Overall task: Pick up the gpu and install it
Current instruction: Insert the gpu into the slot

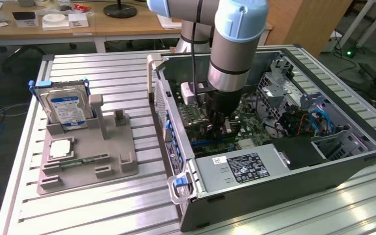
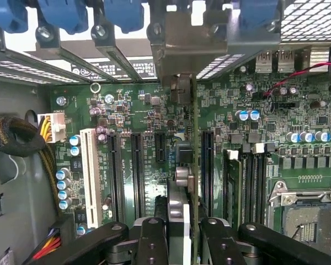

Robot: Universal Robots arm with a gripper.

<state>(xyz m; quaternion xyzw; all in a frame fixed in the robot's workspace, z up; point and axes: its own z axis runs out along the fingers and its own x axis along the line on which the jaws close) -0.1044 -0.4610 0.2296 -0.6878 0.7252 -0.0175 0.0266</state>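
One arm [image 1: 230, 44], one gripper [image 2: 179, 234], one gpu [image 2: 194, 165], one open case [image 1: 344, 161], one hard drive [image 1: 66, 108], one grey holder [image 1: 86, 156], one memory stick [image 1: 83, 161]

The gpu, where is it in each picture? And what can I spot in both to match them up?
Exterior view: the gpu is inside the open computer case, just under the fingers, mostly hidden.
Wrist view: the gpu is edge-on, a thin strip through the middle of the picture, held between the fingers.
Shared landmark: the green motherboard beneath it.
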